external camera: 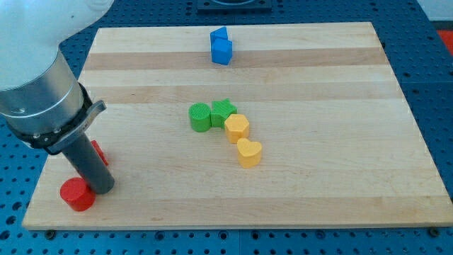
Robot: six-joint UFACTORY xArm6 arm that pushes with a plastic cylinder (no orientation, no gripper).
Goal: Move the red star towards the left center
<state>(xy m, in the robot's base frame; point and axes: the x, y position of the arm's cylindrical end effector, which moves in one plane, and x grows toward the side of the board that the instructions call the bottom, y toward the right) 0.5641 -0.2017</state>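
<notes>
A red block [98, 153], likely the red star, lies near the board's left edge toward the view's bottom and is mostly hidden behind my rod. My tip [101, 190] rests on the board just below it. A red cylinder [76, 195] sits right beside the tip on its left, near the bottom-left corner; I cannot tell whether they touch.
A green cylinder [200, 117] and a green star [224, 109] sit at the board's middle, with two yellow blocks [237, 127] [248, 152] trailing down to their right. Two blue blocks [221, 46] stand together at the top centre. The wooden board [340, 177] ends just left of the red blocks.
</notes>
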